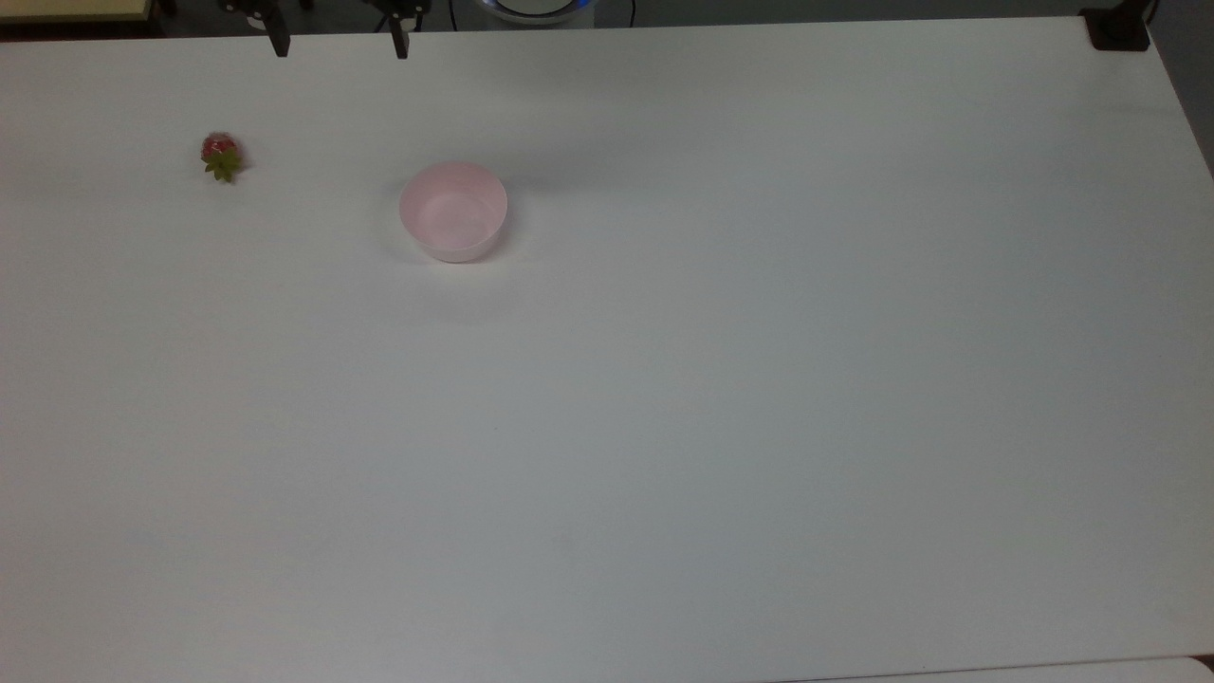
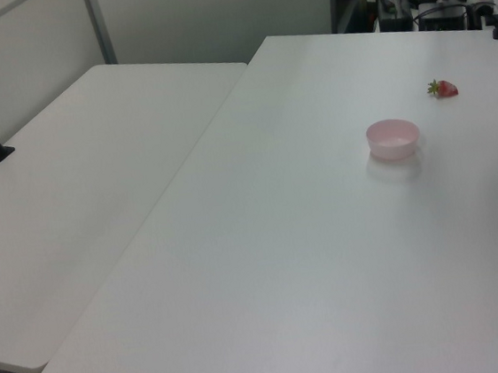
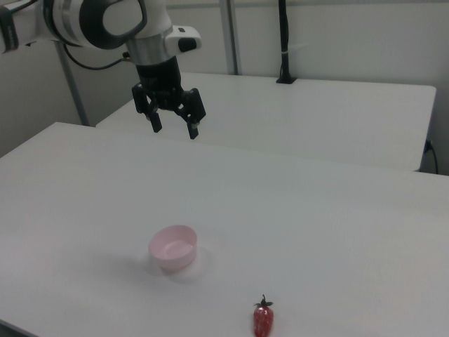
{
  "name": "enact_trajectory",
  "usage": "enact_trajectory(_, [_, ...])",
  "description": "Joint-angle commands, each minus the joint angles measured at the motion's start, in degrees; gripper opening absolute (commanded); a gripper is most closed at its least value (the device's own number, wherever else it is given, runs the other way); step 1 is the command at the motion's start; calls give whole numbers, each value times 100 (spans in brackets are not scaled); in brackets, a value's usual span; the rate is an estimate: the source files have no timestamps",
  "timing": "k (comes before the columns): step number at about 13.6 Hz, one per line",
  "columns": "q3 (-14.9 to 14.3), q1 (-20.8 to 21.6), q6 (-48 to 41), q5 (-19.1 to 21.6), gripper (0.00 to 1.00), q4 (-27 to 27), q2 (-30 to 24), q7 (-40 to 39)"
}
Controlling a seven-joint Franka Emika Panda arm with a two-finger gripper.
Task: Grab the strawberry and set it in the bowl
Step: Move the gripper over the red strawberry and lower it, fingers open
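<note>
One small red strawberry with a green leafy cap (image 3: 263, 319) lies on the white counter (image 3: 337, 225), well apart from the black two-finger gripper (image 3: 174, 129), which hangs above the counter, spread wide and empty. One round pale pink bowl (image 3: 172, 247) sits empty between them, near the strawberry.

A white robot arm (image 3: 105, 21) with rounded, glossy shells and dark grey joint rings ends in a silver cylindrical wrist section. A small white module with a dark end juts from the side of that wrist. A black cable loops beneath the arm's upper links. The claw (image 3: 174, 128) is all black (a squat body with two slim tapered fingers (image 3: 193, 126) set well apart), and its two dark fingertips also show in the top view.
</note>
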Motion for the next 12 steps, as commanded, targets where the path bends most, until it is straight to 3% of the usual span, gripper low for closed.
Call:
enact_trajectory(1, [29, -244, -141, 267, 100, 56, -170, -618])
enact_trajectory(8, [3, -289, -125, 216, 100, 56, -145, -640])
enact_trajectory(12, [-278, -325, -152, 172, 100, -58, -75, -1130])
